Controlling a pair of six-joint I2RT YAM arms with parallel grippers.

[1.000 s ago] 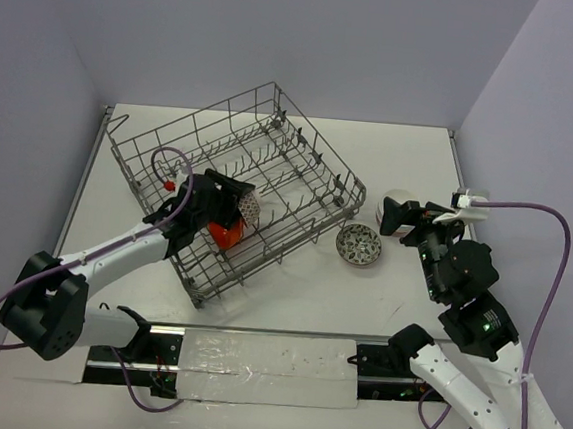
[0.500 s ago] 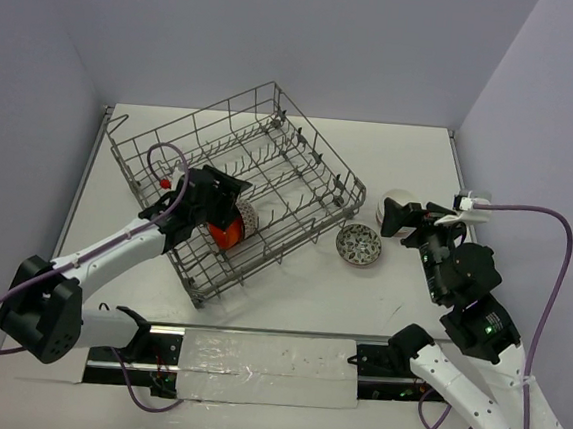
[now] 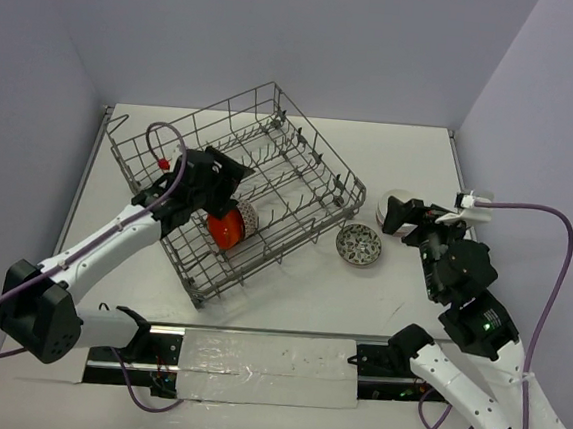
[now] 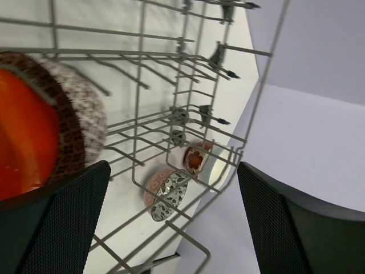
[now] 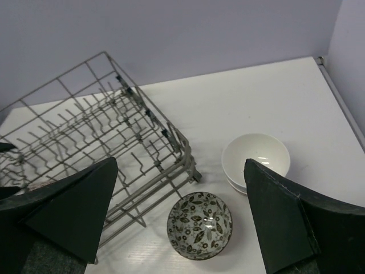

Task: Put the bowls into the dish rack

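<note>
We find the left arm stretched forward from its base and over the near-left side of the dish rack, its wrist bent down toward the rack floor. The left gripper stands with its jaws spread wide and nothing between them. The orange-red bowl stands on edge inside the rack, just beside and below this gripper.

The right arm is folded upward at the elbow. The right gripper hovers over the table to the right of the rack, its jaws also fully apart and empty. Under it the white bowl sits upright on the table, and the patterned bowl sits close beside it, nearer the rack corner. Both are outside the rack.

In the left wrist view the orange-red bowl is cut off by the left edge, and a finger hides its lower part. We cannot tell which tines support it. In the top view the right gripper covers part of the white bowl. The right arm's lower links run out of the frame.
</note>
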